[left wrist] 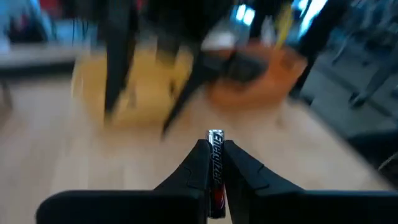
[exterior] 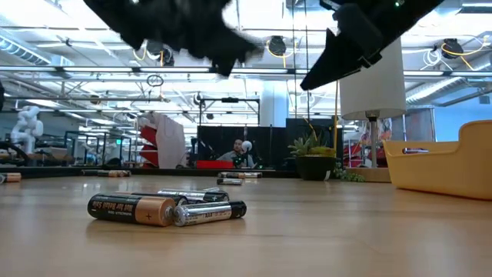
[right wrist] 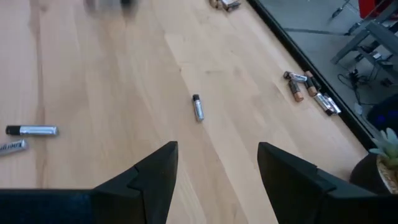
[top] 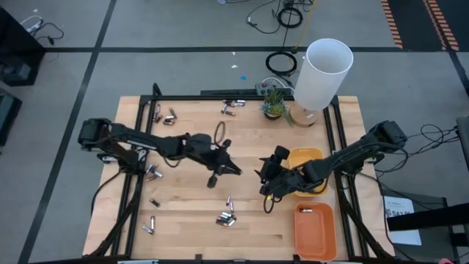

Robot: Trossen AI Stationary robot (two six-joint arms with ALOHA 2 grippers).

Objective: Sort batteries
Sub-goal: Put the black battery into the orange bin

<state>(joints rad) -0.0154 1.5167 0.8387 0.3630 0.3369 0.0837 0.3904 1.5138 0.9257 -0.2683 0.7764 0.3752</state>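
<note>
Wooden surface (top: 190, 220) still littered: batteries (top: 226, 218) near front edge, more (top: 233, 107) at back. I see left tool (left wrist: 215, 163) clamped on one battery (left wrist: 215, 152), mid-surface. Right tool (right wrist: 217, 168) open, empty, beside yellow tray (top: 316, 157). Orange tray (top: 315, 235) holds little. Most sorting left, I judge.

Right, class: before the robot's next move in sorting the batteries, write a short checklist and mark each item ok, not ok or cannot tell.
1. Left pincer shut on a battery: ok, the cell sits between its fingers.
2. Battery held straight: ok, it lies in line with the fingers.
3. Right pincer open and empty: ok.
4. Trays in place: ok, yellow tray and orange tray sit at the table's right side.
5. Path to the trays free: not ok, the right arm hangs in front of the yellow tray.
6. Which tray suits this battery: cannot tell.
</note>
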